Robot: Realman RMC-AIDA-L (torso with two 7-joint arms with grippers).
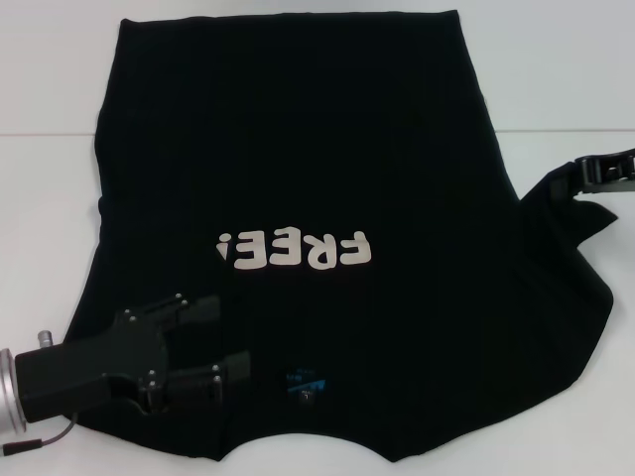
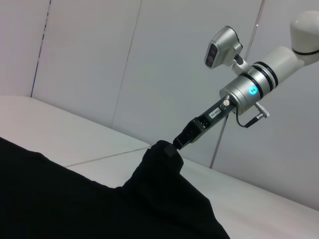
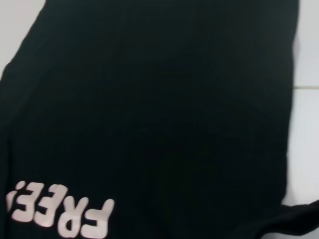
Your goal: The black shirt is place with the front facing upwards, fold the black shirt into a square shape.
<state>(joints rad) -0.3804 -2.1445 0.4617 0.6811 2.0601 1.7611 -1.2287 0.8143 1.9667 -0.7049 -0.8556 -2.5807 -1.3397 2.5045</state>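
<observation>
While white "FREE!" lettering (image 1: pixel 295 250) reads upside down, the black shirt (image 1: pixel 298 149) lies flat on a white table (image 1: pixel 50 79). The left gripper (image 1: pixel 213 342) rests jaws apart; the right gripper (image 1: pixel 595 175) clamps its sleeve.

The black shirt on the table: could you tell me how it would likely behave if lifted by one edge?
The black shirt is probably floppy: where the right gripper pinches its sleeve, the cloth peaks and drapes down. It seems light, lying thin against the white table. It would likely sag and bunch rather than hold shape.
</observation>
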